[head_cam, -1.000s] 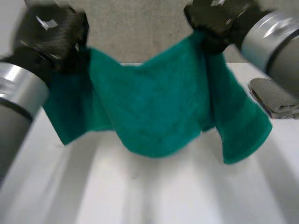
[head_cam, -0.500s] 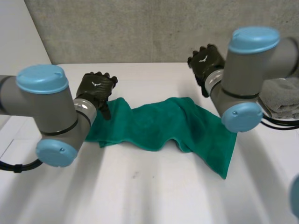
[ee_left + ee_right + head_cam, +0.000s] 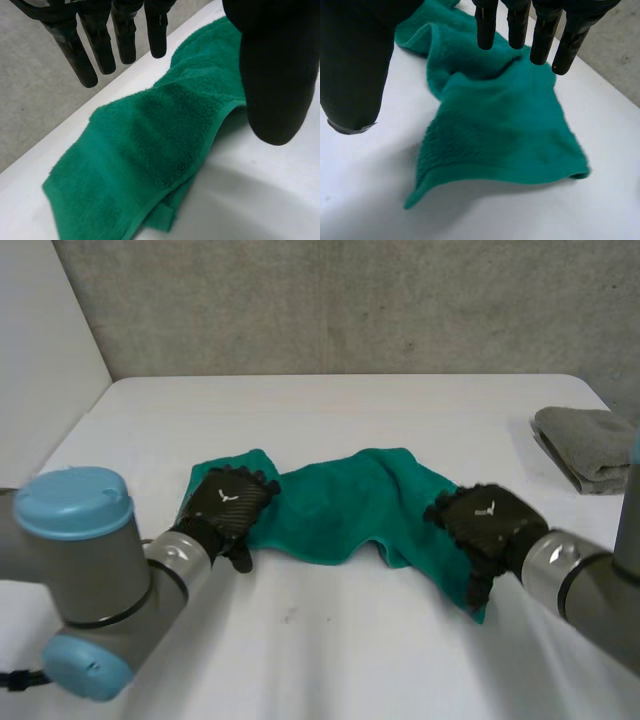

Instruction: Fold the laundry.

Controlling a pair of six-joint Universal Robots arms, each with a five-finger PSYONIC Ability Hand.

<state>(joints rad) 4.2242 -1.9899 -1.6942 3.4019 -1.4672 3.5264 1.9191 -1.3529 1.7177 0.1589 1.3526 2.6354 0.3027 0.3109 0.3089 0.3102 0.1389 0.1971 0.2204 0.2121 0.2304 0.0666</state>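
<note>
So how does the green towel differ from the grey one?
The green towel lies rumpled and spread mid-table; the grey towel is folded compact. The left hand and right hand are at the green towel's ends; the grey towel lies apart from both. Both rest on the white table.

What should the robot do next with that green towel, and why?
Probably close the left hand and right hand on the towel ends beneath them, then pull apart to flatten it. The towel lies rumpled on the table, and both hands are open above its ends.
</note>
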